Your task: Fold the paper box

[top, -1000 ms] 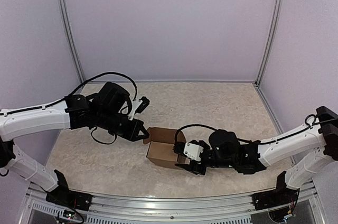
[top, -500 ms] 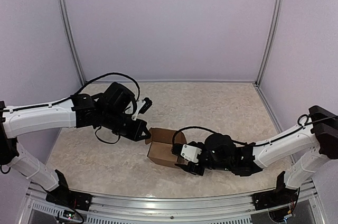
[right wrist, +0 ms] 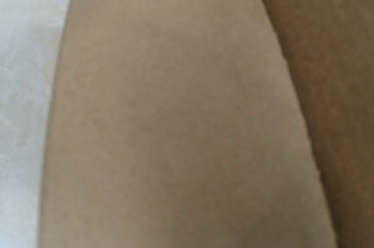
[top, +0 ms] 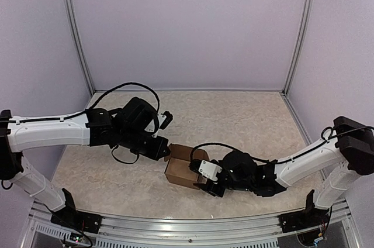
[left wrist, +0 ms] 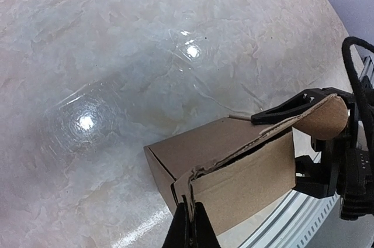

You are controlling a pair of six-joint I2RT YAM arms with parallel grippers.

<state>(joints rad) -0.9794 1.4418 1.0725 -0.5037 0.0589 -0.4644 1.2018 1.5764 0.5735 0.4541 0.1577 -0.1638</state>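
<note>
Brown cardboard paper box (top: pixel 182 169) sits low centre of the top view on the marbled surface (top: pixel 245 119). It stands as a cube but the top isn't closed: one flap curls up at its frame-right end, and another lifts along the near edge in the left wrist view. Left tool (left wrist: pixel 189 228) is fully closed, tips pinching the corner of that lifted flap. Right tool (top: pixel 202 179) is part open, jaws straddling the box's frame-right end. It looks clamped across it, though its own camera shows only cardboard up close. Step in hand, I'd say: fold the pinched flap over the opening. Keep right as anchor and swing left in an arc about the crease, no outward pull. That corner looks frayed and could tear.
</note>
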